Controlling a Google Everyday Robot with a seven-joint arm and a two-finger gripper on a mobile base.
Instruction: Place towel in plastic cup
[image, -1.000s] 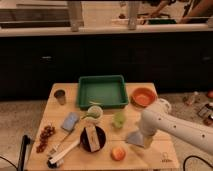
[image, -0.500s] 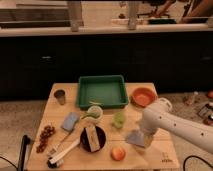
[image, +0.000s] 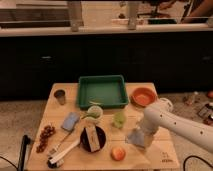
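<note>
A small blue folded towel (image: 70, 121) lies on the left part of the wooden table (image: 155, 157). A pale green plastic cup (image: 119, 119) stands upright near the table's middle, in front of the green tray. My white arm reaches in from the right. My gripper (image: 136, 138) hangs low over the table to the right of the plastic cup and well right of the towel. A pale grey-blue cloth shows at it, and I cannot tell if it holds anything.
A green tray (image: 102, 91) sits at the back, with an orange bowl (image: 144, 96) to its right. A metal cup (image: 60, 96) stands at the back left. A white cup (image: 94, 114), a black bowl with a box (image: 93, 139), a white brush (image: 62, 152), grapes (image: 46, 137) and an orange fruit (image: 117, 153) fill the front.
</note>
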